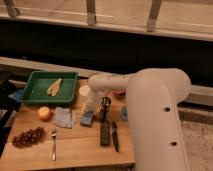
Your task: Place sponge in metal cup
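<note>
The sponge (87, 119), a small blue block, lies on the wooden table (75, 152) near its middle. My gripper (91, 109) hangs from the white arm (150, 115) straight down onto the sponge's far end and is shut on it; the sponge still rests on the table. The metal cup (106, 102), small and round with a dark inside, stands just right of the gripper. A white cup (84, 91) is partly hidden behind the gripper.
A green tray (35, 95) holding a pale yellow item sits at the back left. An orange fruit (45, 113), a grey-blue cloth (64, 117), grapes (27, 136) and a fork (53, 145) lie left. Dark utensils (106, 132) lie right of the sponge; the arm covers the right edge.
</note>
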`<action>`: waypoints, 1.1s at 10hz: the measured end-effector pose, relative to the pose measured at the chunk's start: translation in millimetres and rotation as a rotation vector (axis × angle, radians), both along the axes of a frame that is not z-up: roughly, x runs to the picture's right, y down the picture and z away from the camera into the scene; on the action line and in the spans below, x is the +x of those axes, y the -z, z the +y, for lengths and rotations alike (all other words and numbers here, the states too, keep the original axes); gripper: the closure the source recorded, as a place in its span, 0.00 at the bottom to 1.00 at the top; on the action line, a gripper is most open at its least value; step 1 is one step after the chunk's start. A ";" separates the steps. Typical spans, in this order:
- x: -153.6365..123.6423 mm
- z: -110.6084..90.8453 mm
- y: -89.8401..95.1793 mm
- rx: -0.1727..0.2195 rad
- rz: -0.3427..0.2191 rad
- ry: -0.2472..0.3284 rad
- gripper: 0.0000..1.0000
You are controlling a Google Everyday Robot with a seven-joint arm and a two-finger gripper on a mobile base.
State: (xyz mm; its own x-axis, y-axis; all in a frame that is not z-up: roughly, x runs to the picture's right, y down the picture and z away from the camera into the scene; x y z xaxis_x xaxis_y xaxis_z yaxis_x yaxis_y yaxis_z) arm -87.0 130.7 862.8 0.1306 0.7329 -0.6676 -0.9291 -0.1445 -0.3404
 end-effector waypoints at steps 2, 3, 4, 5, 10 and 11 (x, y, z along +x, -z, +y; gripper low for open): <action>-1.4 -18.6 22.6 0.045 -0.026 -0.011 0.80; -0.6 -27.4 32.3 0.065 -0.034 -0.016 0.80; 1.1 -40.2 45.1 0.093 -0.044 -0.024 0.80; 6.2 -56.7 59.2 0.126 -0.049 -0.034 0.80; 66.9 -127.5 72.5 0.204 -0.021 -0.084 0.80; 79.7 -138.4 67.9 0.196 -0.016 -0.096 0.80</action>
